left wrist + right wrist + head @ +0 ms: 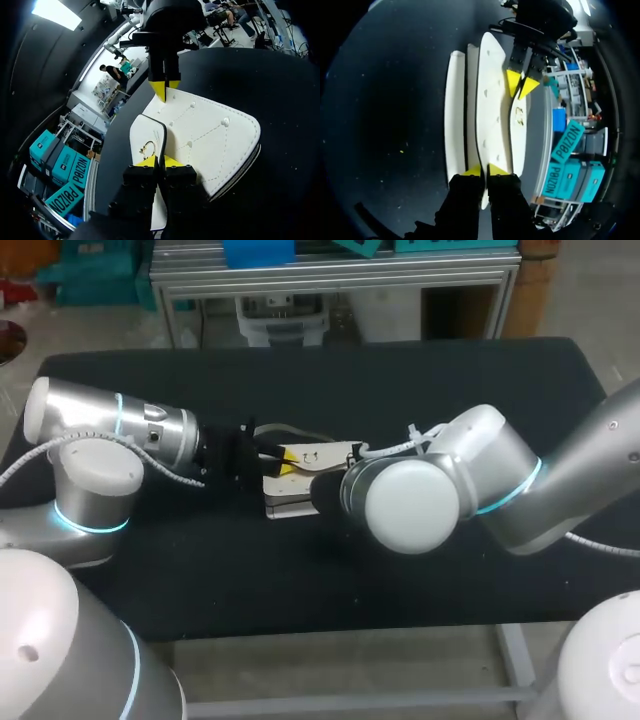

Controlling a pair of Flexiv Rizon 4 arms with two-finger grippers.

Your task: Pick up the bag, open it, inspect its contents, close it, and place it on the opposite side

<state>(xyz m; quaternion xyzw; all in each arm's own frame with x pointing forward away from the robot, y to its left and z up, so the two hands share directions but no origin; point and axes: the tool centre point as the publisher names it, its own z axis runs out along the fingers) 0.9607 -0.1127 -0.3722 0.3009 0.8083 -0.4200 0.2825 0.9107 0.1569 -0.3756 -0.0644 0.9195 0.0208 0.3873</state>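
So there's just one bag (325, 455) here. It's white with stitched lines and small studs on the front, black edging round the flap, and one little gold clasp (148, 147) on that flap. It sits around the middle of the black table (450, 390), right between the two arms. From the head view it looks like it's down on the tabletop, but I honestly can't tell if it's fully resting there or lifted a touch.

Both arms are on it, one from each side. The left gripper (160, 161) has its two yellow tips squeezed nearly together, with the black-edged rim of the flap pinched between them, right next to the clasp. So it's narrow and holding the bag.

The right gripper (484, 170) is on the opposite edge of the bag. Its own two yellow tips are just as close together, with a thin white edge of the bag clamped between them. In the head view that gripper is mostly hidden behind its own wrist, so the wrist views are what show it.

From the right wrist the bag shows edge-on as a few white layers side by side. The two grippers face each other across the bag, apart and not touching.
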